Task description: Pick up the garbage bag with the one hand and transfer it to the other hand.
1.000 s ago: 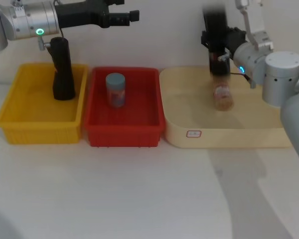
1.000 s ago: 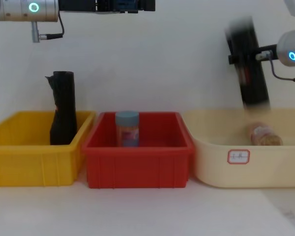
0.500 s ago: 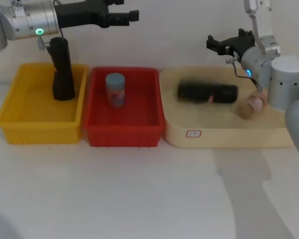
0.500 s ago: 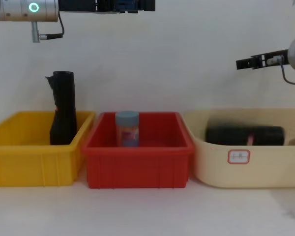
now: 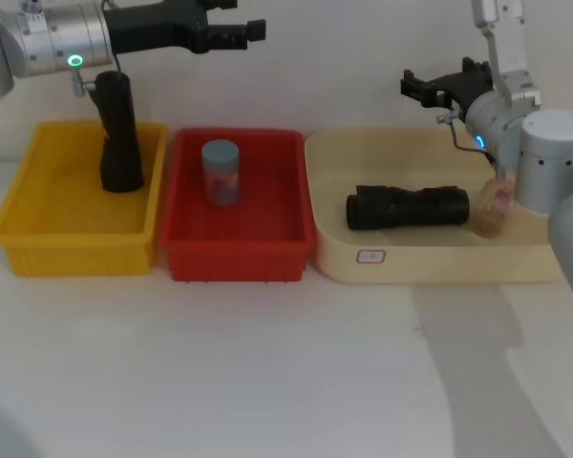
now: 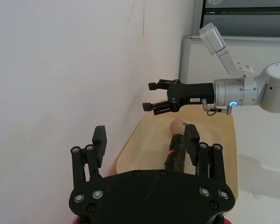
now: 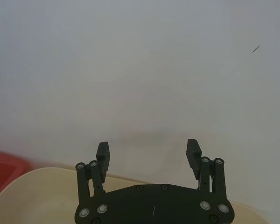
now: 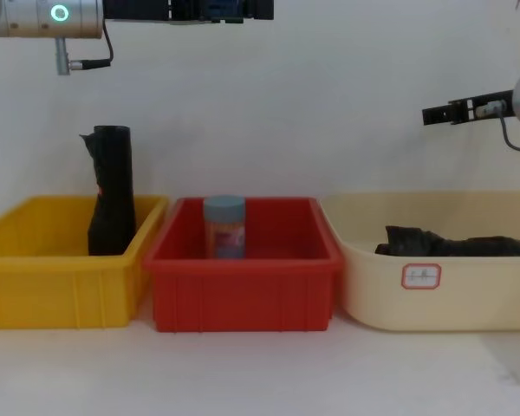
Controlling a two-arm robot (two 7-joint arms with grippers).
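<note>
Yellow bin (image 5: 38, 243) far left, tall black roll (image 5: 118, 134) upright in its back corner. Red bin (image 5: 239, 250) touching it, centre; blue-capped jar (image 5: 221, 172) upright inside. Cream tray (image 5: 401, 262) right, small label (image 5: 371, 256) on front wall, a pale jar (image 5: 493, 207) at its right end. All on a white table (image 5: 267, 372).

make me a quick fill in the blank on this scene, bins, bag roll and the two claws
1. The garbage bag lies on its side in the ____ tray.
2. The jar with the blue lid stands in the ____ bin.
3. The slim black roll stands upright in the ____ bin.
4. Both the left claw and the right claw have fingers that are ____.

Missing words: cream; red; yellow; open
</note>
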